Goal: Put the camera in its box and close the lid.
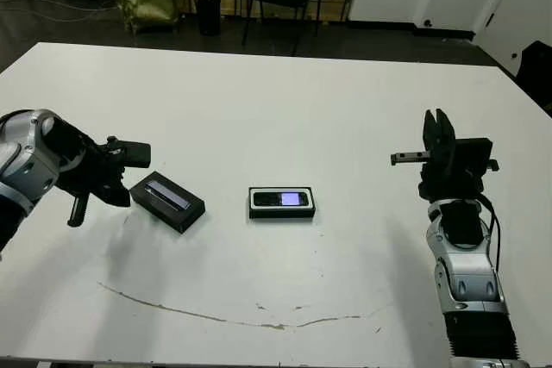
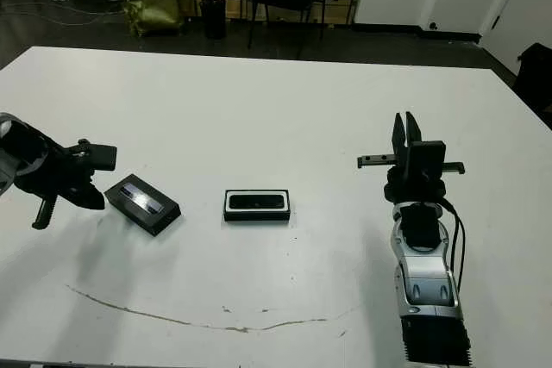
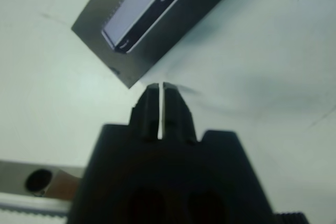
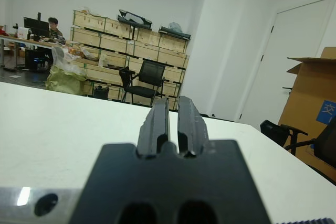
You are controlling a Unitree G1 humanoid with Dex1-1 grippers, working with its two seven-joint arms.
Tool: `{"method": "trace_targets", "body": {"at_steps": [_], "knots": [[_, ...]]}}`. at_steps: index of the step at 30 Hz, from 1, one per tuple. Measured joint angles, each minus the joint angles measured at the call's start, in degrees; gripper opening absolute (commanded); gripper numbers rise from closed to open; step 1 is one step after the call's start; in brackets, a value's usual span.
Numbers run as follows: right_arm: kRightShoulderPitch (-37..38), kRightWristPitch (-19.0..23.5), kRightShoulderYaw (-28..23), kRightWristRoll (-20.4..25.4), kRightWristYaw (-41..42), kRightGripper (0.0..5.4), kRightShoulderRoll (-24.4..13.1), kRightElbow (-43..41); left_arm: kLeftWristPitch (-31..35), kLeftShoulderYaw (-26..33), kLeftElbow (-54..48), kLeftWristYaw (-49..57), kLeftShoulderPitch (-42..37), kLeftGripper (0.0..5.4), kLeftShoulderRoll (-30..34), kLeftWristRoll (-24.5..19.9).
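Your first step looks done: the camera lies inside the box, which sits near the middle of the counter with its top uncovered. What is left is the closing. The lid lies flat on the counter well to the left of the box, stripe up. Your left gripper hovers just beside the lid's near corner with its jaws together and holding nothing. Your right gripper is raised well off to the right, jaws also together and empty. You have yet to take the lid and set it over the box.
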Motion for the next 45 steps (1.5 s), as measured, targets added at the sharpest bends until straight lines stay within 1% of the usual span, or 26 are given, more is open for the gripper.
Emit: {"method": "trace_targets", "body": {"at_steps": [3,10,13,20,24,28,32,41,45], "knots": [[0.0,-0.2,-0.1,0.2,0.0,0.01,0.0,0.1,-2.2,0.0,1.9,0.7,0.0,0.00,-0.3,-0.1],[0.0,-0.7,-0.1,0.4,0.1,0.01,0.0,0.6,-3.2,0.2,4.4,1.4,-0.1,0.00,-1.5,0.2],[0.0,-0.7,-0.2,0.3,0.1,0.01,0.0,0.6,-2.7,0.8,6.2,1.9,-0.5,0.00,-2.3,0.2],[0.0,-0.7,-0.1,0.2,0.1,0.01,-0.1,0.6,-4.9,0.9,8.7,3.3,-1.1,0.00,-3.0,0.5],[0.0,-0.7,-0.1,-0.2,0.1,0.01,-0.2,0.6,-6.1,1.1,9.1,3.4,-1.3,0.00,-3.3,1.1],[0.0,-0.7,-0.1,-0.2,0.1,0.01,-0.2,0.6,-5.4,1.4,9.2,2.8,-1.5,0.00,-3.7,1.1],[0.0,-0.7,-0.2,-0.2,0.1,0.01,-0.2,0.6,-6.7,1.6,9.9,2.4,-1.9,0.00,-4.3,1.1],[0.4,-0.6,-0.2,0.0,0.1,0.01,-0.2,0.4,-8.0,1.8,18.0,1.0,-5.9,0.00,-8.2,1.0],[0.5,-1.2,-0.2,0.6,0.5,0.01,-0.2,0.8,-9.3,1.8,19.4,1.2,-6.7,0.00,-9.7,1.0]]}}
